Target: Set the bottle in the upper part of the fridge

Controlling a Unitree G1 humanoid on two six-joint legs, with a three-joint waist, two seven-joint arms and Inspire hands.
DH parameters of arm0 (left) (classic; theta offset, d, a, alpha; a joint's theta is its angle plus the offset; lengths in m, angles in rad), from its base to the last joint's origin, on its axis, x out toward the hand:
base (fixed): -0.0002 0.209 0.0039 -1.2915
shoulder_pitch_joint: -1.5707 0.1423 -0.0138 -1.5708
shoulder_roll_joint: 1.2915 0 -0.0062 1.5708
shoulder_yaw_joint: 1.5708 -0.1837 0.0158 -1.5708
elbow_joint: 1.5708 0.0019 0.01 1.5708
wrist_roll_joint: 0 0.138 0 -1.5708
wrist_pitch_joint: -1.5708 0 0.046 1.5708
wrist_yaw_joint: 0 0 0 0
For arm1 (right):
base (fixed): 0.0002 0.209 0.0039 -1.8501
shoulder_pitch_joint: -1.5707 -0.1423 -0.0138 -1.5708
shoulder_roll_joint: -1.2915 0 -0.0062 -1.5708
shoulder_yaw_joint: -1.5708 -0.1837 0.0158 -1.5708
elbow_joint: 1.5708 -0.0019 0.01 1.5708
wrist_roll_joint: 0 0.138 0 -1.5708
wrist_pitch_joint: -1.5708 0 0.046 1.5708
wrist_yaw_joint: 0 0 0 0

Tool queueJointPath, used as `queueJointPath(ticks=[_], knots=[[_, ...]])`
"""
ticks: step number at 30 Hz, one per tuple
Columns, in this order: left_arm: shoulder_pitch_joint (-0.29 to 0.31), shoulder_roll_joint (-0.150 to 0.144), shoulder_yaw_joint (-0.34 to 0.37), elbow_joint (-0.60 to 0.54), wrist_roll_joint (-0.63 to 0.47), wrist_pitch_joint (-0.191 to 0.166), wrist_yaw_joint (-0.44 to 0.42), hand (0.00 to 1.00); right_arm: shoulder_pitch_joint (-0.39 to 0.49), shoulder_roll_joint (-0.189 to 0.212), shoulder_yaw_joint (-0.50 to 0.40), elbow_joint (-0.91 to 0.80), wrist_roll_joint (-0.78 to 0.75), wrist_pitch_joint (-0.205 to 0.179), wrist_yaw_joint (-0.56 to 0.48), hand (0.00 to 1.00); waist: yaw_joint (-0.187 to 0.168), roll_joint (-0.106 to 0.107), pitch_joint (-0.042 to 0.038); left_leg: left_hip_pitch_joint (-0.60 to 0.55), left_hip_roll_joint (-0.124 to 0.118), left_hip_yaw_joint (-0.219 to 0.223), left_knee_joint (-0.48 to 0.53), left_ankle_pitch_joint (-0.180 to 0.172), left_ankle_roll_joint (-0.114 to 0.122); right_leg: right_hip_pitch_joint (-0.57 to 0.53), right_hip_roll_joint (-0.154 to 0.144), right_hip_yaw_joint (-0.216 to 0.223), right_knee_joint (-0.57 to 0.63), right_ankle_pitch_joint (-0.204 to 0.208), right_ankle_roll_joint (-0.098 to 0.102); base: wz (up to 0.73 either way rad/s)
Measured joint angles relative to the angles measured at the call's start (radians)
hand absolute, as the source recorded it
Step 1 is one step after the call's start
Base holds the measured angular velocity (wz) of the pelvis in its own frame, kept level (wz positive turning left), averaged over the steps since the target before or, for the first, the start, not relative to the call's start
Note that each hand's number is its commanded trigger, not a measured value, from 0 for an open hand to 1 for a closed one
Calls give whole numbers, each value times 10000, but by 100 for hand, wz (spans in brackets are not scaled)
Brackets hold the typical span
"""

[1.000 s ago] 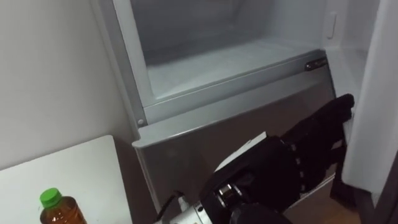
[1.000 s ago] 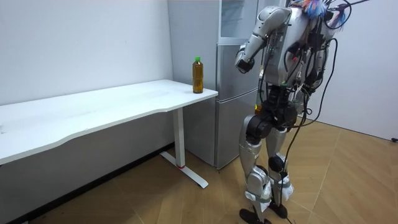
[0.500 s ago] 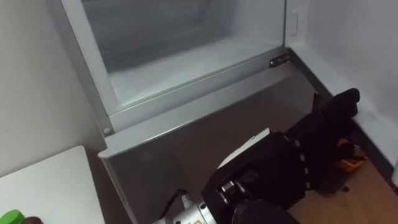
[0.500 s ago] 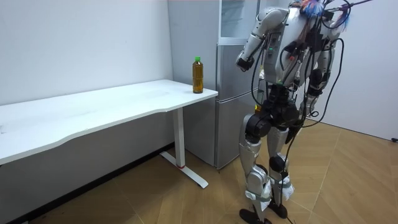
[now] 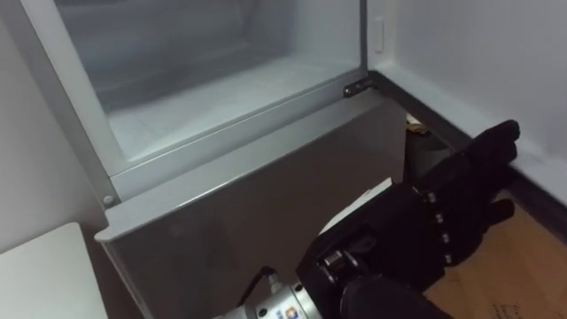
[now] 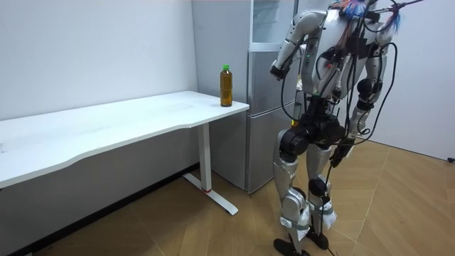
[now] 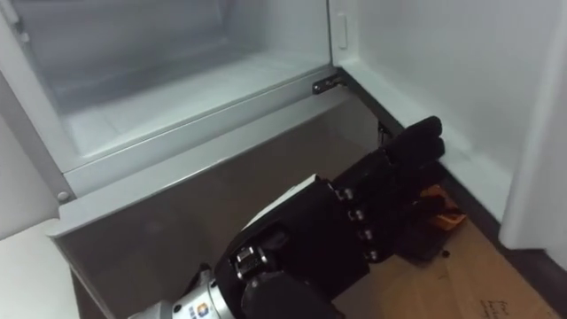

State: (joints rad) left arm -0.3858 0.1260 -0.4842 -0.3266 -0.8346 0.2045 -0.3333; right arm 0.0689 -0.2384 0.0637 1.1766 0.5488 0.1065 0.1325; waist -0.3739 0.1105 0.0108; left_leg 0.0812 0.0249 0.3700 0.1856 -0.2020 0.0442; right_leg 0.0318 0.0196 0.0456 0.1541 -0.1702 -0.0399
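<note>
- The bottle (image 6: 226, 85) stands upright at the corner of the surface (image 6: 142, 114), beside the fridge (image 5: 266, 195) and apart from our fingers.
- Our left hand (image 5: 425, 235) hovers empty before the fridge's lower door, fingers straight and slightly apart.
- We judge the bottle lies to this hand's left.
- The upper compartment (image 5: 213, 102) stands open.

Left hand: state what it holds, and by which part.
Nothing. The left hand is open and empty before the fridge; the bottle stands untouched on the table.

No legible text on anything here
</note>
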Motion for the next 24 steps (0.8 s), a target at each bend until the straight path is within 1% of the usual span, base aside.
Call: queueJointPath(ticks=[1, 2, 5, 8, 12, 15, 18, 19, 22, 24], knots=[[-86, -2, -51, 73, -135, 0, 70, 0, -5, -12, -3, 1, 0, 23, -24, 0, -16, 4, -2, 6, 11, 128, 2, 1, -1, -27, 5, 59, -1, 3, -4, -17], [-221, -8, -73, 177, -223, 0, 132, 0, 6, -12, -13, 11, 3, 37, -47, 0, -76, 5, -3, 5, 12, 137, 2, 1, -3, -33, 6, 65, -3, 6, -8, -15], [-588, -17, -125, 440, -365, 0, 175, 0, 131, -8, -77, 19, 4, 60, -191, 0, -109, 11, -7, 6, 6, 160, 3, 1, -3, -39, 0, 86, -11, 7, -8, -7], [-627, -21, -128, 541, -364, 10, 159, 0, 131, -10, -101, 18, -5, 154, -239, 0, -155, 23, -15, 16, 12, 161, 3, 1, -3, -44, 2, 85, -13, 9, -13, -7], [-626, 12, -131, 771, -340, 80, 152, 0, 136, -10, -90, -49, -43, 167, -235, 0, -113, 24, -14, 1, 22, 125, 6, 2, -6, -31, 6, 45, 6, 24, -35, 1], [-627, -16, -165, 865, -217, 92, 174, 0, 83, -7, -66, -48, -74, 167, -234, 0, -36, 34, -17, -10, 23, 108, 5, -3, -15, 31, -16, -167, -25, 28, -37, 16], [-626, 53, -168, 875, -163, 92, 191, 0, -11, 2, -10, -74, -84, 142, -214, 0, 179, 56, -12, -27, 34, 86, 4, -6, -20, 51, -23, -306, -16, 30, -41, 11], [-626, 81, -167, 872, -212, 92, 207, 0, 1, -2, 31, -116, -87, 142, -216, 0, 260, 59, -11, -54, 35, 47, 13, -7, -22, 58, -37, -401, -12, 30, -41, 25], [-625, 83, -108, 837, -280, 92, 253, 0, -22, 8, 159, -219, -76, 147, -207, 0, 311, 51, -7, -210, 35, -2, 33, 0, -34, 30, -85, -846, -25, 26, -36, 38], [-616, 108, -93, 833, -274, 92, 257, 0, -31, -5, 222, -199, -95, 134, -210, 0, 520, 49, -6, -252, 25, -85, 33, 6, -43, 30, -108, -1024, -34, 22, -31, 33]])
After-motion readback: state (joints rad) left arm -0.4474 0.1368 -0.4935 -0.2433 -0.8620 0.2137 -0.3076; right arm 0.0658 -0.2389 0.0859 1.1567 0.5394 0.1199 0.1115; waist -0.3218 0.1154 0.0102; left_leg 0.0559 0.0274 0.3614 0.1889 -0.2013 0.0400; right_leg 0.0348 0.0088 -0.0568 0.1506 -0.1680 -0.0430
